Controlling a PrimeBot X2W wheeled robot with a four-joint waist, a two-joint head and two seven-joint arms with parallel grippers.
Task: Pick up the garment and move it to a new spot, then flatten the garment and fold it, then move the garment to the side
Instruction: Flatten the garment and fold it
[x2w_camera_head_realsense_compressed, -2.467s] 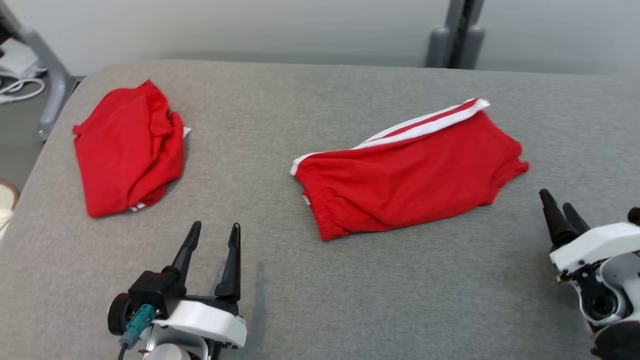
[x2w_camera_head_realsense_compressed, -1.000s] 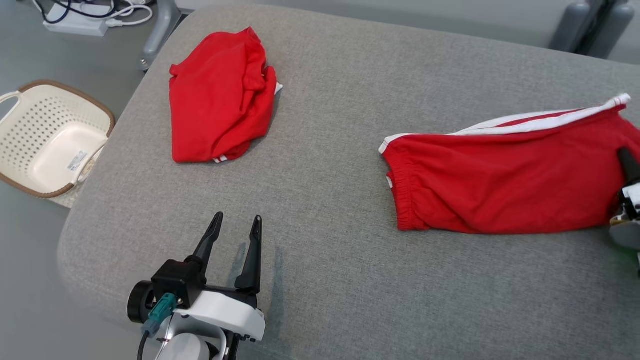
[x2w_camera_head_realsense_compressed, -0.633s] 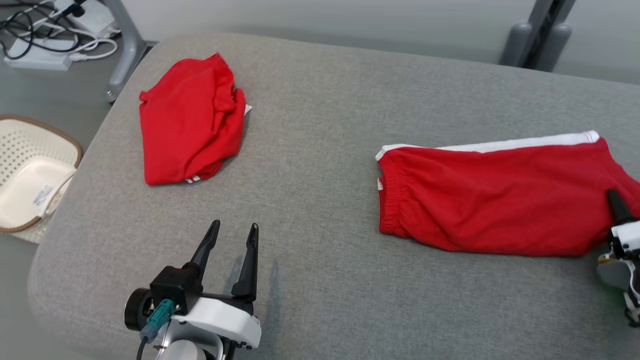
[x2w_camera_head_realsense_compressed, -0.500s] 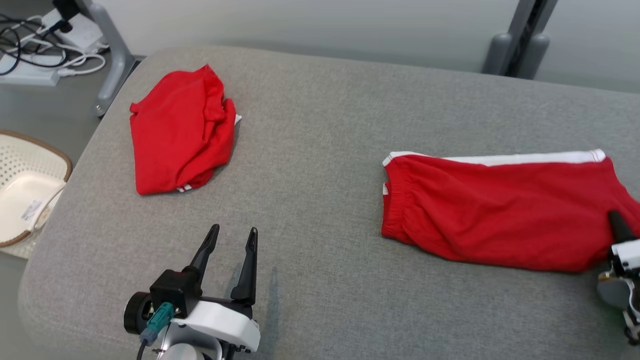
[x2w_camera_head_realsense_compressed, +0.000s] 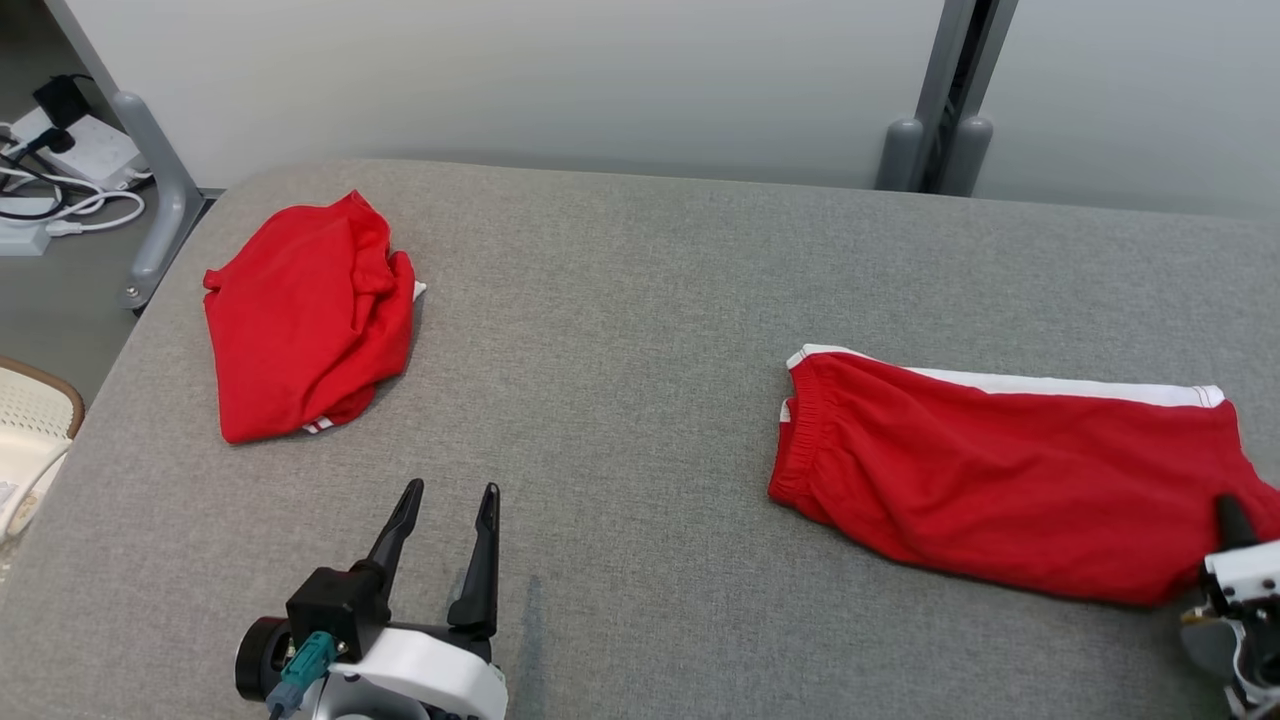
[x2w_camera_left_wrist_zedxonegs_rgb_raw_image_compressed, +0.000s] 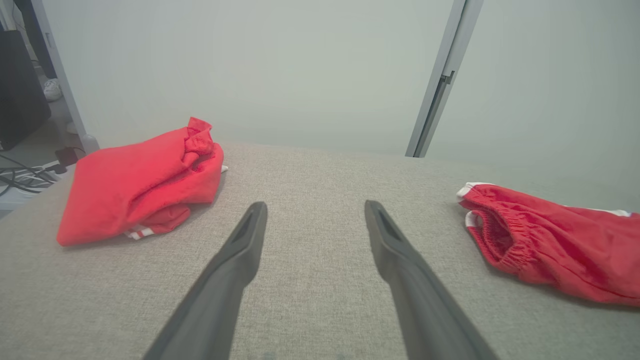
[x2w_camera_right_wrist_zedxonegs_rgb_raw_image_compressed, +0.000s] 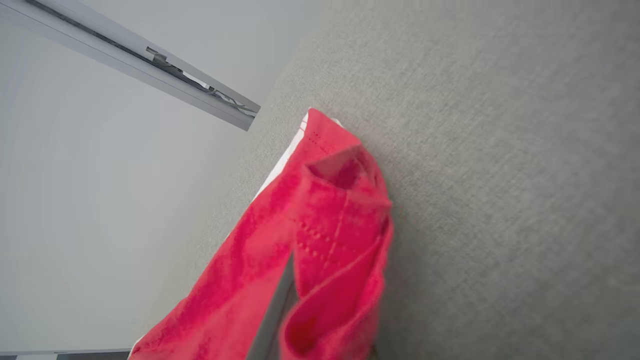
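Right gripper (x2w_camera_head_realsense_compressed: 1223, 512) is clamped on the leg end of the red shorts (x2w_camera_head_realsense_compressed: 1000, 480), with cloth bunched around its fingers in the right wrist view. The shorts lie spread on the right part of the grey table (x2w_camera_head_realsense_compressed: 640, 280), waistband toward the middle. Left gripper (x2w_camera_head_realsense_compressed: 450, 490) hovers near the front edge, fingers apart and empty. A folded red garment (x2w_camera_head_realsense_compressed: 300, 320) lies at the far left.

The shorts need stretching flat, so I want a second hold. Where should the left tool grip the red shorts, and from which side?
I'd take the elastic waistband of the red shorts, approaching low from the robot's left. That end faces the open left tool, and its gathered edge gapes slightly, offering a lip. The right tool holds the leg end.
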